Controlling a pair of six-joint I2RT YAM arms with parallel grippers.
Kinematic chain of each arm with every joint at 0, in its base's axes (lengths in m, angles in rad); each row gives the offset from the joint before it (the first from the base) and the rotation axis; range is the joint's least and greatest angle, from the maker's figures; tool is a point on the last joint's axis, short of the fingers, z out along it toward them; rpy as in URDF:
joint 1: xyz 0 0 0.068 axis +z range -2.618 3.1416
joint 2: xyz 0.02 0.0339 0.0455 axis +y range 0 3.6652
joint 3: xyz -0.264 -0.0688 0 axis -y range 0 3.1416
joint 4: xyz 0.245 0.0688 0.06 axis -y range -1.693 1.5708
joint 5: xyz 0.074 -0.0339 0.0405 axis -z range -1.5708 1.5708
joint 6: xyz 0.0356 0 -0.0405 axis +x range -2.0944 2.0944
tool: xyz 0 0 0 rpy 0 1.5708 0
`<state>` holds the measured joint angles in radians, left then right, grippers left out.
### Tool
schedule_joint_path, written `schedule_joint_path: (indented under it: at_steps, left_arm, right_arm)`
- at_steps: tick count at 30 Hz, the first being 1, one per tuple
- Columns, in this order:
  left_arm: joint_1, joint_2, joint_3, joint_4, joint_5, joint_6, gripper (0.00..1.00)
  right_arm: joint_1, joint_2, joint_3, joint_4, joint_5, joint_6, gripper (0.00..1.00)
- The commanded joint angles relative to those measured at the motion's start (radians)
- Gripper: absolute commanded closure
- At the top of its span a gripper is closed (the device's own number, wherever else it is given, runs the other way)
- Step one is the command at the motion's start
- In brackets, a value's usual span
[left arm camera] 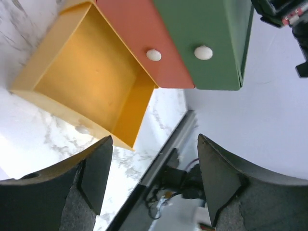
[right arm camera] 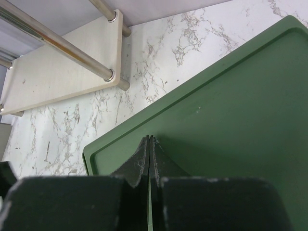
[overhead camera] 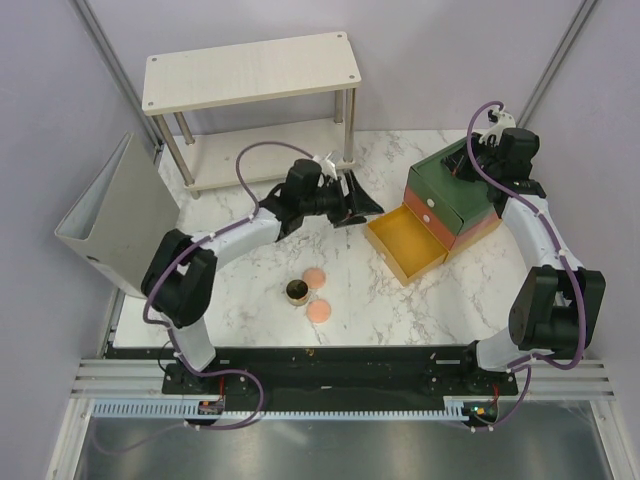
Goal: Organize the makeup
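top view: left fingers (overhead camera: 362, 205) hang over the middle of the marble surface (overhead camera: 250, 300), just left of the drawer box (overhead camera: 450, 185). they are spread wide, with nothing between them. from the left wrist, the gap between them looks onto the surface edge and the corner of the yellow drawer (left arm camera: 86, 77).

right fingers (right arm camera: 150, 154) are pressed together, tip to tip, gripping nothing. they sit over the green top of the box, near its back corner. cannot tell if they touch the lid.

drawer box: right half of the surface, set at an angle. the yellow drawer at the bottom is pulled out toward the centre. the red drawer (left arm camera: 144, 38) and green drawer (left arm camera: 207, 29) above it are pushed in, each with a white knob.

makeup in view, all on the surface near the front, between the two arm bases:
- dark round jar (overhead camera: 297, 293), upright, gold rim showing.
- peach disc (overhead camera: 315, 277) just behind and right of the jar, touching or almost touching it.
- second peach disc (overhead camera: 320, 312) just in front and right of the jar, a small gap between.
all three are well apart from the left fingers and from the yellow drawer.

other: a two-tier shelf (overhead camera: 250, 75) at the back left; a grey folder (overhead camera: 115, 215) stands at the left edge.
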<state>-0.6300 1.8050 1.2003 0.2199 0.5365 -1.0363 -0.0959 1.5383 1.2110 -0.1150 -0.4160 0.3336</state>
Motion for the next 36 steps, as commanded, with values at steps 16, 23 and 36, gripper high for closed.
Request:
schedule_joint_path:
  at_steps: [16, 23, 36]
  left_arm:
    - [-0.004, -0.292, -0.094, -1.073, -0.561, 0.464, 0.1]
    - [-0.008, -0.285, -0.134, -1.065, -0.541, 0.467, 0.1]
    - [-0.086, -0.153, -0.053, -1.056, -0.517, 0.518, 0.11]
  right_arm:
    - [0.012, 0.134, -0.122, -0.393, 0.02, -0.044, 1.0]
    - [0.012, 0.137, -0.128, -0.387, 0.01, -0.039, 1.0]
    - [0.013, 0.125, -0.14, -0.382, 0.011, -0.039, 1.0]
